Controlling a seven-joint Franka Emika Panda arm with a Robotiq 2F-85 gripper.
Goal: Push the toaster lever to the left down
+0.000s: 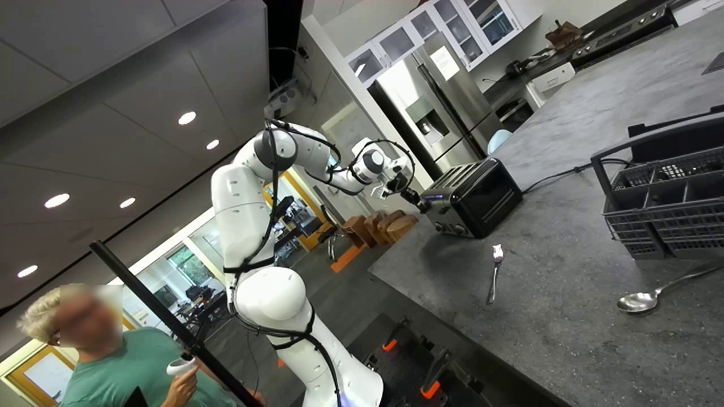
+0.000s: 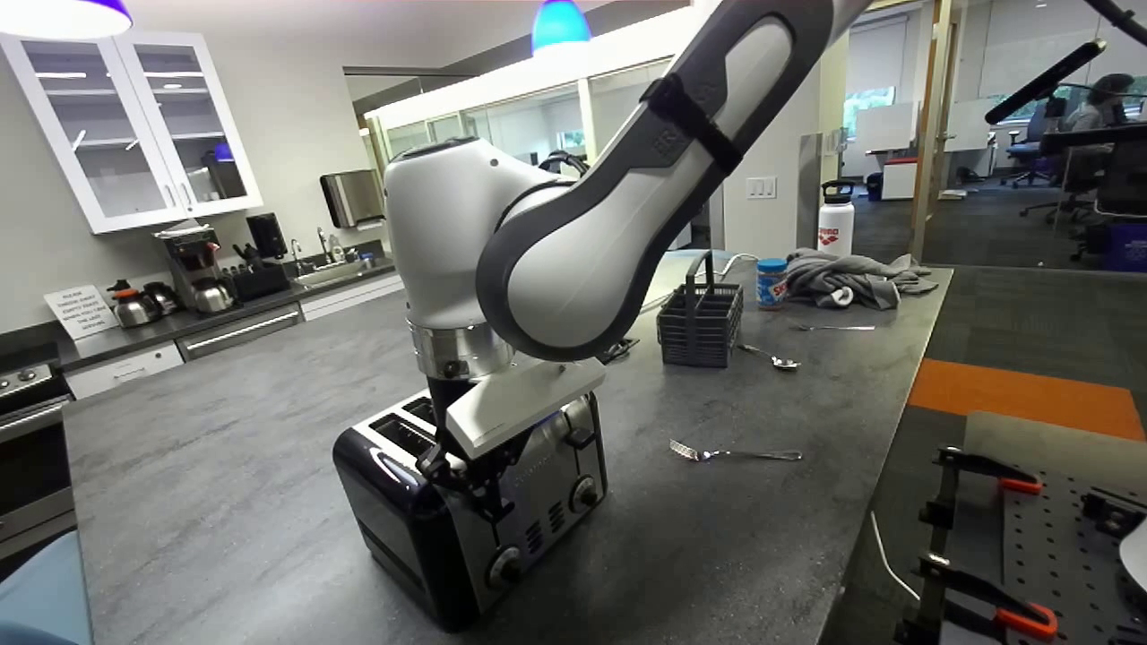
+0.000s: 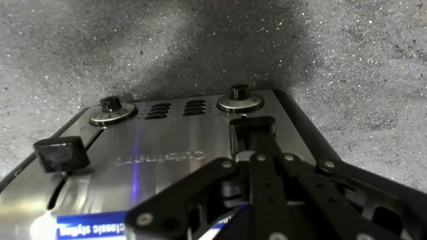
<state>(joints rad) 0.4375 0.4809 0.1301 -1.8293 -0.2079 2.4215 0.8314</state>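
Toaster [image 1: 475, 198] on the grey table [image 2: 717, 546], gripper [image 3: 263, 142] at its left lever [image 3: 252, 123]

Dials [image 3: 241, 101] roughly toward the perforated plate [image 2: 1048, 546], slots [image 2: 401, 434] front to back, can't call the long axis tbh. Clenched fingers [image 3: 267, 149]. Also on there: divided basket [image 1: 696, 240] plus blue-lidded jar [image 2: 771, 291] with hidden contents.

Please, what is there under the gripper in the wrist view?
At the tip of the gripper, part of a black lever shows against the silver front of the toaster. The gripper covers the rest of it and some of that front, which cannot be seen.
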